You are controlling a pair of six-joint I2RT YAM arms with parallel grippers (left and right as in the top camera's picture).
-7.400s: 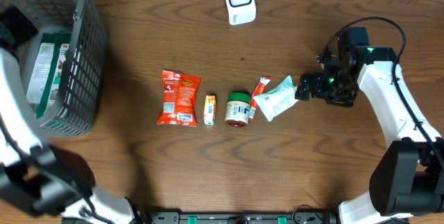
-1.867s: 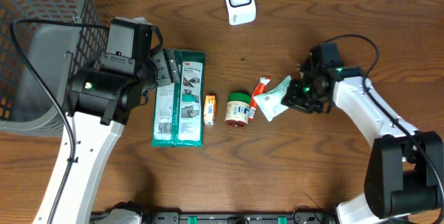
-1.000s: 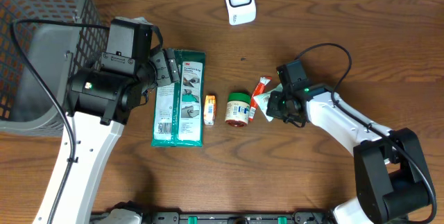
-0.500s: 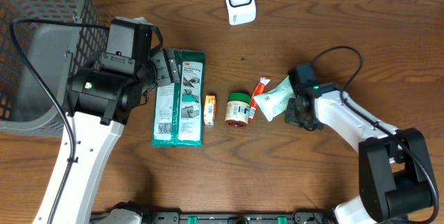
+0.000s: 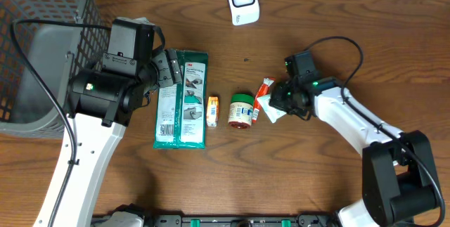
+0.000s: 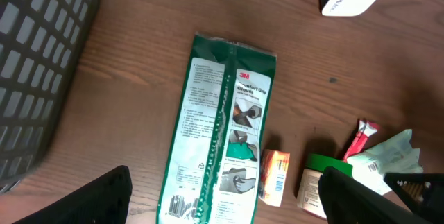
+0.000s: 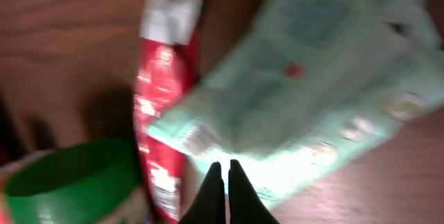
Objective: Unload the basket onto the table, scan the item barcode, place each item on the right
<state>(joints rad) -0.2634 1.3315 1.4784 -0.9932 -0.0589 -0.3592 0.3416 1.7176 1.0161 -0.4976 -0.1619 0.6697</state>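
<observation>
On your brown wooden table [image 5: 316, 185], the pale green pouch [image 7: 312, 78] overlaps a red sachet [image 7: 163, 99] beside a green-lidded jar [image 5: 241, 109]. Your right gripper [image 7: 223, 165] is pinched closed, its tips at the pouch's edge. Your left gripper [image 6: 223, 175] hangs wide above a green pack [image 6: 225, 134] reading "3M Comfort Grip". The white scanner [image 5: 242, 1] sits well apart.
</observation>
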